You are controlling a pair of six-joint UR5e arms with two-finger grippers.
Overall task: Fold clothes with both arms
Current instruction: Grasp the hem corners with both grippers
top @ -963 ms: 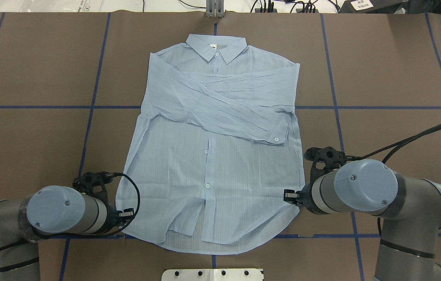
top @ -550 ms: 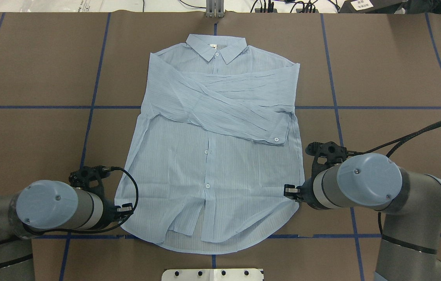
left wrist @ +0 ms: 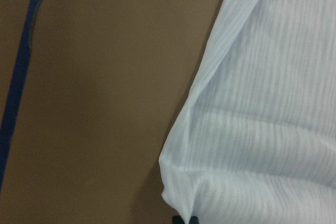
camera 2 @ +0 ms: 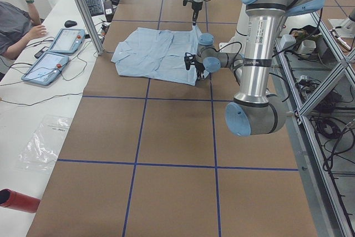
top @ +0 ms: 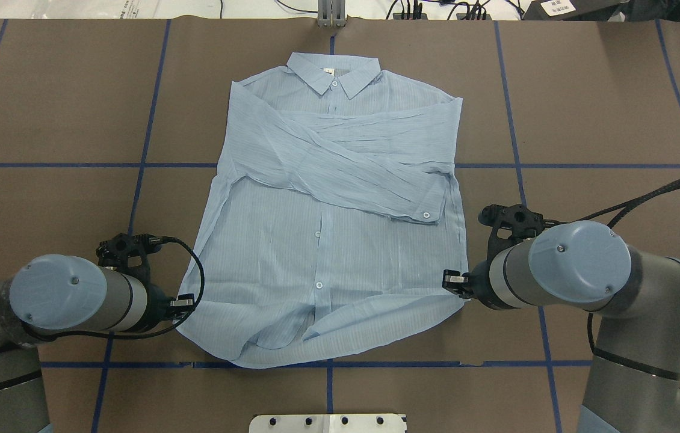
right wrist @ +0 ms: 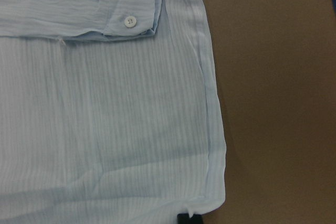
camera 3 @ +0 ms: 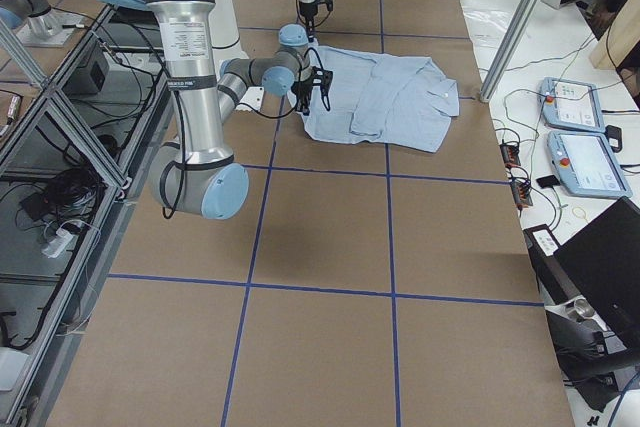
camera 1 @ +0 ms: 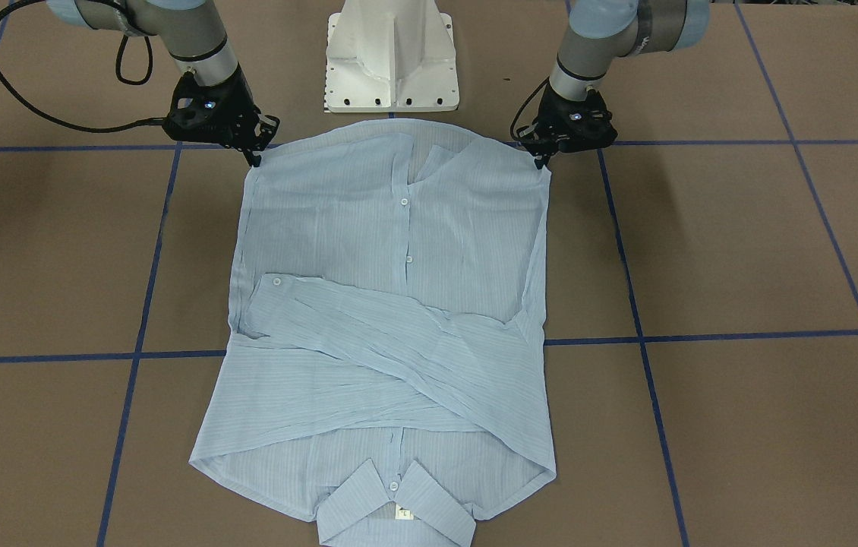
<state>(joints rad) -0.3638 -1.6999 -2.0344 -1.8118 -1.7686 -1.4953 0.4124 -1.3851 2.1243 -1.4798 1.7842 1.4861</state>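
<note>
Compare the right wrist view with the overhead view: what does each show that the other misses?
Only the right wrist view: the shirt hem corner bunched right at the right gripper, and the fine stripes up close. Only the overhead: the collar, the crossed sleeves, and the left gripper at the opposite hem corner. Both: the cuff button, the shirt's side edge beside it, and the brown table.

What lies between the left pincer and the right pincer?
The shirt fills the whole stretch: its wrinkled hem runs from the left pincer to the right pincer, one bottom corner at each. The overhead view shows it.
</note>
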